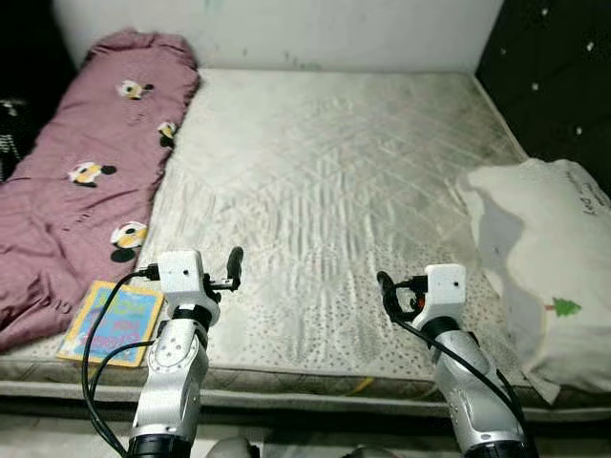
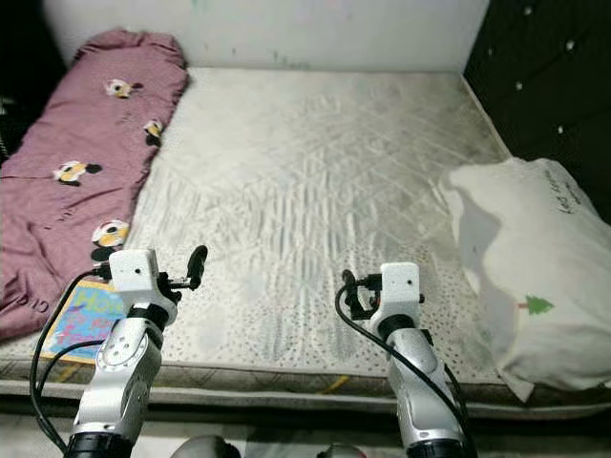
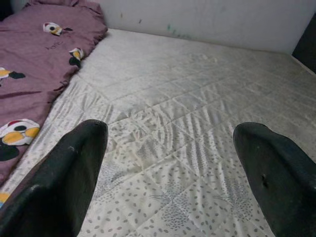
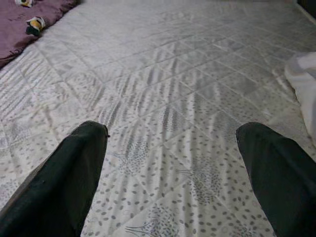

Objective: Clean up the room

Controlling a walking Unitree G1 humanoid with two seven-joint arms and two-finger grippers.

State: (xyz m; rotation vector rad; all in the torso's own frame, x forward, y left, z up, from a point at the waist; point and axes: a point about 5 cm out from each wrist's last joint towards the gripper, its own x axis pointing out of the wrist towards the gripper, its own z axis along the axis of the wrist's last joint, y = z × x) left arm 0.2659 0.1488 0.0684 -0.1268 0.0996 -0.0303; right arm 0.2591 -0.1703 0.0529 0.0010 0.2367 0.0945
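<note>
Two robot arms raised over the near edge of a bare bed.

The left gripper (image 1: 232,270) and right gripper (image 1: 387,291) hover with jaws released, empty. A purple blanket (image 1: 86,162) lies left, a colourful book (image 1: 113,322) at its near end, a white pillow (image 1: 549,258) right.

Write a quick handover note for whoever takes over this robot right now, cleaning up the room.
Left pincer: open, holding nothing, over the near edge of the mattress.
Right pincer: open, holding nothing, also over the near edge.
Things: maroon quilt with cartoon prints lies along the robot's left side of the mattress. A colourful book sits at the near left corner beside the quilt. A white pillow with a small tree print lies at the right edge.
Done: nothing visibly tidied.
Left: quilt, book and pillow all untouched; the book is closest to the left pincer.
</note>
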